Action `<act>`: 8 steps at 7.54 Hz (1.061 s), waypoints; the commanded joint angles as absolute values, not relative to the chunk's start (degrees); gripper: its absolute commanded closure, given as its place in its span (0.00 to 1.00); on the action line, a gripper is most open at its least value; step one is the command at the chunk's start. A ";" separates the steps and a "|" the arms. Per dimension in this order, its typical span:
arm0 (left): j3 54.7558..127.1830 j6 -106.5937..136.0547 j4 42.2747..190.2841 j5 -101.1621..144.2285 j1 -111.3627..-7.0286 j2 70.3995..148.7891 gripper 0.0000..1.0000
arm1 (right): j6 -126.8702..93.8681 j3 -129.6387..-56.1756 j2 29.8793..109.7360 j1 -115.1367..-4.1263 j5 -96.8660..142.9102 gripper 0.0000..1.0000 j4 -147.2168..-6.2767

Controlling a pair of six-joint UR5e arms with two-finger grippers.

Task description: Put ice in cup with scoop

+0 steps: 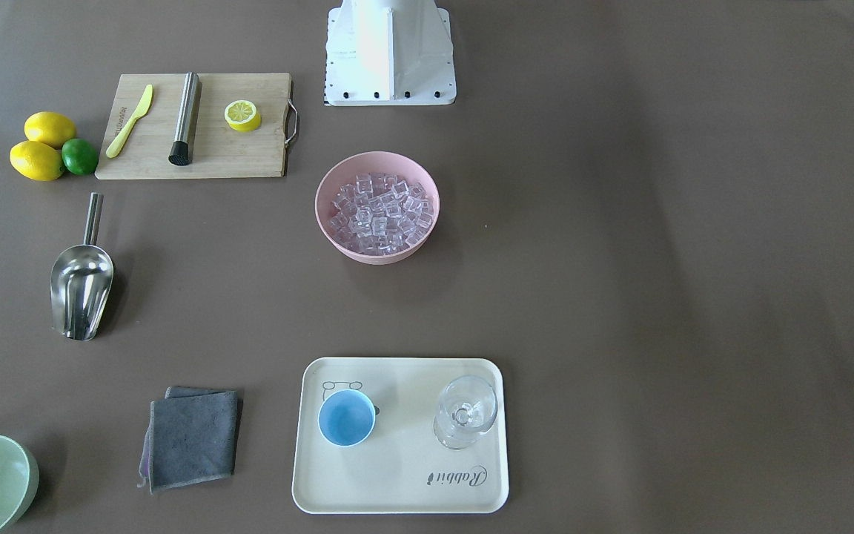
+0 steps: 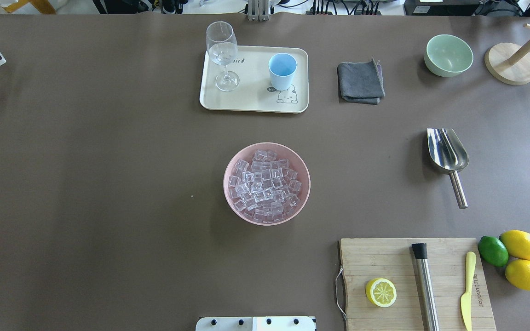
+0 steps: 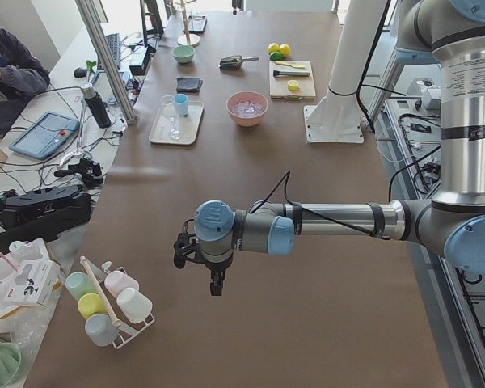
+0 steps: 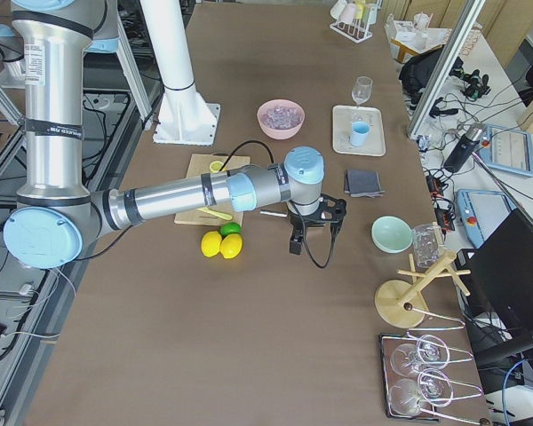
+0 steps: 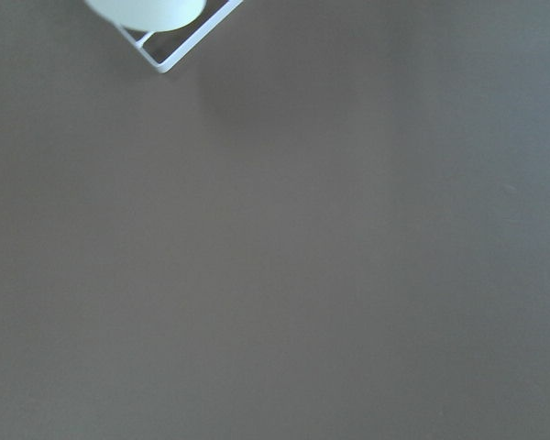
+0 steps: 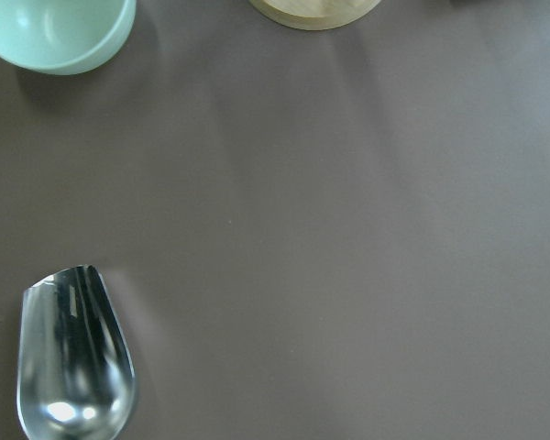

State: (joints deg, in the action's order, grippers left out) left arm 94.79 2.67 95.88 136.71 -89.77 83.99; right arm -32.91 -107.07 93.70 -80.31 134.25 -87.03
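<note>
Aloft, right claw (image 4: 313,232) clear of scoop (image 2: 447,154); wide open

Table (image 2: 108,184): flat brown cover, no pattern. Big bowl (image 2: 227,186) pink; ice (image 2: 265,186) in it clear, colourless, glossy. Cup (image 2: 282,71) light blue outside, deeper blue inside. Tray (image 2: 251,99) cream w/ grey bear drawing + grey script. Stemmed glass (image 2: 221,55) clear. Scoop (image 2: 446,149) shiny steel, mirror-like. Cloth (image 2: 360,82) dark grey, poss. a purple edge, too small to be sure. 2nd bowl (image 2: 449,55) pale green. Board (image 2: 375,257) light wood grain. Lemon half (image 2: 381,292) yellow, paler cut face. Knife (image 2: 467,289) yellow-green. Cylinder (image 2: 426,289) steel w/ black tip. Two lemons (image 2: 521,244) yellow, lime (image 2: 492,251) green. Left arm (image 3: 331,218) silver w/ pale-blue caps.
</note>
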 commanded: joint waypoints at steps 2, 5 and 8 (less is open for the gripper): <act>94.31 3.25 109.91 136.59 -72.94 87.95 0.02 | -44.01 -107.66 92.90 -68.24 137.71 0.00 -75.10; 94.48 3.43 110.39 136.41 -58.75 96.21 0.02 | -43.95 -107.58 93.42 -59.18 133.71 0.00 -71.37; 99.29 3.08 112.57 136.32 -50.56 99.85 0.02 | -43.94 -104.95 93.26 -51.52 128.33 0.00 -70.22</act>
State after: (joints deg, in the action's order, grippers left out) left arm 95.68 3.41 110.56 136.53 -54.97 98.61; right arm -44.02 -106.31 93.67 -55.40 130.48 -70.59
